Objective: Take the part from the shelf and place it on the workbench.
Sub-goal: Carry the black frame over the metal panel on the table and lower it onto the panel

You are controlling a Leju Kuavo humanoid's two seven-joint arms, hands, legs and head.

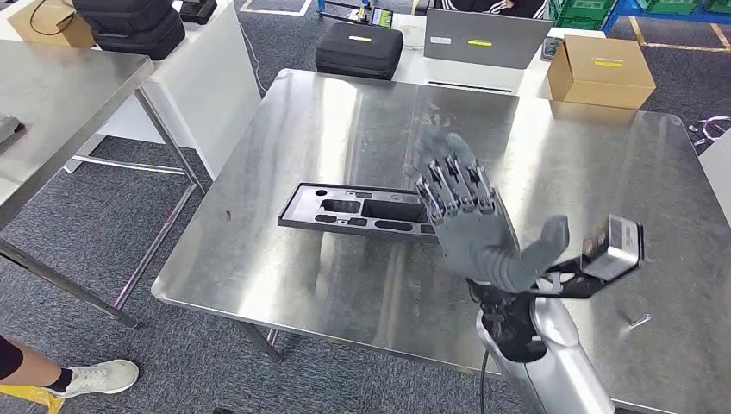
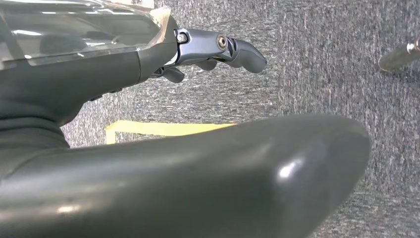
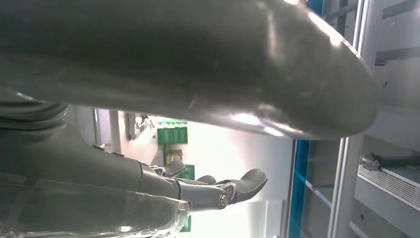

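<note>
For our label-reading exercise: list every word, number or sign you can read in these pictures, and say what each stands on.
None can be read.
Cardboard box: yellow label, too small to read.
Grey laptop lid: yellow and white stickers, blurred.
Black case: yellow tag, illegible.

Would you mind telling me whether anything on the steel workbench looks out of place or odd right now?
Little stands out. The black part lies flat on the workbench, slightly askew to its edges. One oddity: a small loose metal piece, perhaps a screw, lies near the right edge. The right robot hand is raised above the bench, fingers apart, holding nothing.
</note>
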